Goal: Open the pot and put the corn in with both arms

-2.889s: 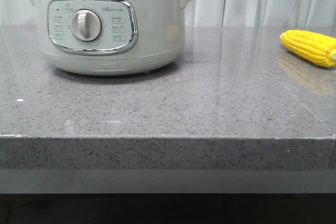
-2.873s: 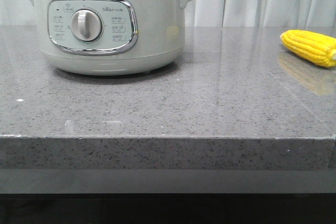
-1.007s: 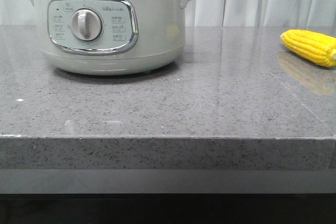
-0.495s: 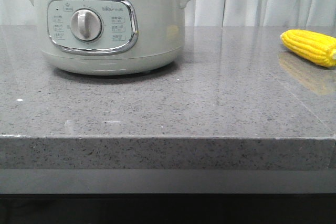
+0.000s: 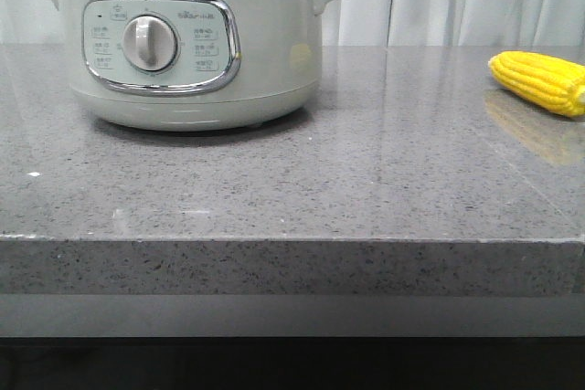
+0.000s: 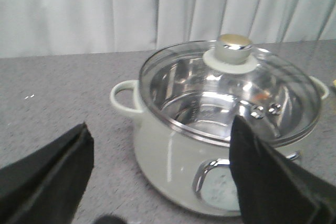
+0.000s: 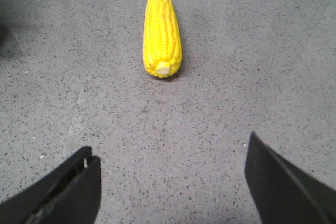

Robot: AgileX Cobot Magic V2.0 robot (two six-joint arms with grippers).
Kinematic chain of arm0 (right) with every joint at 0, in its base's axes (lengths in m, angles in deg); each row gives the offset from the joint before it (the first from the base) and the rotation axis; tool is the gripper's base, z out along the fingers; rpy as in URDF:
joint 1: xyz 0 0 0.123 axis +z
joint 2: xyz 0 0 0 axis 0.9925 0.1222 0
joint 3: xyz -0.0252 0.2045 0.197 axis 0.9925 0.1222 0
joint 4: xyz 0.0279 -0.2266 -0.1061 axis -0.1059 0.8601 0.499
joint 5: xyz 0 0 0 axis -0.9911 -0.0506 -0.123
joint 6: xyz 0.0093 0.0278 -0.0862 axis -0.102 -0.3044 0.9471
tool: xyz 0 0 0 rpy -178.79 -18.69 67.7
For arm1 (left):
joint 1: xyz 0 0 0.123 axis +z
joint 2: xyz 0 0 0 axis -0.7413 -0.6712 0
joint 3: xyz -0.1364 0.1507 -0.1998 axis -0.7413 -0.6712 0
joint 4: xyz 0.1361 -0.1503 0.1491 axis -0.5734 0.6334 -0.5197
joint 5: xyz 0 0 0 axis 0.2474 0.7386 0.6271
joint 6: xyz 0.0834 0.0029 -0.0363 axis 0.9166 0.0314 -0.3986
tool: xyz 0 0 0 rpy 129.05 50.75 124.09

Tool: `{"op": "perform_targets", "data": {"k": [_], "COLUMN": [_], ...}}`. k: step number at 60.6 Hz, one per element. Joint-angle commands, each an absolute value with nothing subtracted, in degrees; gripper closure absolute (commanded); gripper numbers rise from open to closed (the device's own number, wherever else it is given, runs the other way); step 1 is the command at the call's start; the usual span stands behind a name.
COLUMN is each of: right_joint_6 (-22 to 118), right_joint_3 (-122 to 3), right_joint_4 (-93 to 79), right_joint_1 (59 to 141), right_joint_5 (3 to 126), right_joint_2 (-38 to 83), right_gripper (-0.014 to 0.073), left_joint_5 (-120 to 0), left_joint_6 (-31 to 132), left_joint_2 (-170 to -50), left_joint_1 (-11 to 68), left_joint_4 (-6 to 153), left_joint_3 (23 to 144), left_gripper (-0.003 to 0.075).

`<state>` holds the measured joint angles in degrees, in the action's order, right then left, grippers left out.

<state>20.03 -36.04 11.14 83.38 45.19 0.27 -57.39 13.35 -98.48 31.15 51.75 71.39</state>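
Both claws agape (nothing held): left claw [image 6: 157, 177], right claw [image 7: 170, 182].

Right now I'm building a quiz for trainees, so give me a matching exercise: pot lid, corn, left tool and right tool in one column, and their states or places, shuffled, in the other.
Column one:
1. pot lid
2. corn
3. left tool
4. right tool

Column two:
A. lying on the grey countertop, clear of the pot
B. open, facing the pot
C. closed on the pot, knob on top
D. open, facing the cob, not touching it

Pairs: 1-C, 2-A, 3-B, 4-D
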Motion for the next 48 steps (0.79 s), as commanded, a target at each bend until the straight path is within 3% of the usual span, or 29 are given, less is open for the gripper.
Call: {"op": "perform_targets", "data": {"k": [1, 17, 48], "right_joint_6": [20.13, 20.13, 20.08], "right_joint_3": [-37.62, -37.62, -37.62], "right_joint_4": [11.98, 11.98, 11.93], "right_joint_1": [83.17, 83.17, 83.17], "right_joint_5": [48.86, 47.93, 47.95], "right_joint_2": [0.62, 0.62, 0.62], "right_gripper": [0.0012, 0.0012, 0.0012], "left_joint_5": [-64.56, -68.26, -68.17], "left_joint_6": [13.40, 13.40, 13.40], "left_joint_2": [-102.46, -115.88, -140.61], "left_joint_1": [27.99, 22.67, 22.57], "left_joint_4": [52.05, 52.05, 55.05], "left_joint_3": [76.47, 87.34, 109.66], "left_gripper": [0.0188, 0.0188, 0.0188]}}
